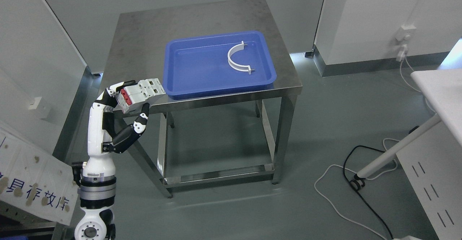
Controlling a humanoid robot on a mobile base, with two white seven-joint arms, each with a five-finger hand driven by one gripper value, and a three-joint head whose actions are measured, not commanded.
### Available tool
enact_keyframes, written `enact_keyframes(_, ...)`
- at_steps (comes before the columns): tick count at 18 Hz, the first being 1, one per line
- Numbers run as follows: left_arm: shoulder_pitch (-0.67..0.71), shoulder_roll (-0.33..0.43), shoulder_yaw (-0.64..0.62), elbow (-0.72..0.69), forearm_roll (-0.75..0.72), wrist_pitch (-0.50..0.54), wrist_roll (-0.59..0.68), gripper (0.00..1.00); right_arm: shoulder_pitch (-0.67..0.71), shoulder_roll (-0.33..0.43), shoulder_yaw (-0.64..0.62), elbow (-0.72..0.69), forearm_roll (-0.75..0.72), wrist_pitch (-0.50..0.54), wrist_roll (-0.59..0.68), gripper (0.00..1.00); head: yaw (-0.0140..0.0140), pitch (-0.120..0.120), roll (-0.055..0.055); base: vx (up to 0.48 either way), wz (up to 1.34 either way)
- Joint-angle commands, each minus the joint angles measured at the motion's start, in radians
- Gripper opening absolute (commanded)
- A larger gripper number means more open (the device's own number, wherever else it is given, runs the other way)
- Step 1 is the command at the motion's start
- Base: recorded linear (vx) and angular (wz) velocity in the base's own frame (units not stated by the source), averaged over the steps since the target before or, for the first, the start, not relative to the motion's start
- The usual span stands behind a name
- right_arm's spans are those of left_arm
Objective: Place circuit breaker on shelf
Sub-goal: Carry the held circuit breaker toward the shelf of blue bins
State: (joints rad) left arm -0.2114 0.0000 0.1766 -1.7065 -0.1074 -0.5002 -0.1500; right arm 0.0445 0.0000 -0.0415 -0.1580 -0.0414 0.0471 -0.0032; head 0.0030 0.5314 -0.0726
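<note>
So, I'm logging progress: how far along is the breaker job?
Done: the circuit breaker is picked up, gripped in the left hand off the front left corner of the steel table. In hand: carrying it. Left: setting it on a shelf, which is barely in view. The blue tray holds only a white curved clamp.

My left hand (126, 101) grips the circuit breaker (141, 94) at the table's (202, 20) front-left corner, beside the blue tray (173, 88).

Partly hidden Chinese characters "具存放库" on white board (36, 193), lower left
</note>
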Motion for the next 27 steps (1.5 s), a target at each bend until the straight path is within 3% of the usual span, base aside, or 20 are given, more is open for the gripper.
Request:
enact_keyframes(1,0.000,0.017,0.010,-0.001,0.000,-0.006,0.001,0.13,0.000,-0.017,0.000,0.000,0.000,0.000,0.000,1.00,0.0000,0.000,0.000,-0.170,0.16)
enact_keyframes(15,0.003,0.017,-0.009,-0.002,0.000,-0.026,-0.075,0.13,0.000,-0.017,0.000,0.000,0.000,0.000,0.000,1.00,0.0000,0.000,0.000,-0.225,0.31)
enact_keyframes(18,-0.002,0.017,-0.023,-0.002,0.000,-0.079,-0.101,0.13,0.000,-0.017,0.000,0.000,0.000,0.000,0.000,1.00,0.0000,0.000,0.000,-0.231,0.67)
enact_keyframes(27,-0.167,0.017,-0.020,-0.002,-0.002,-0.026,-0.134,0.13,0.000,-0.017,0.000,0.000,0.000,0.000,0.000,1.00,0.0000,-0.001,0.000,-0.224,0.94)
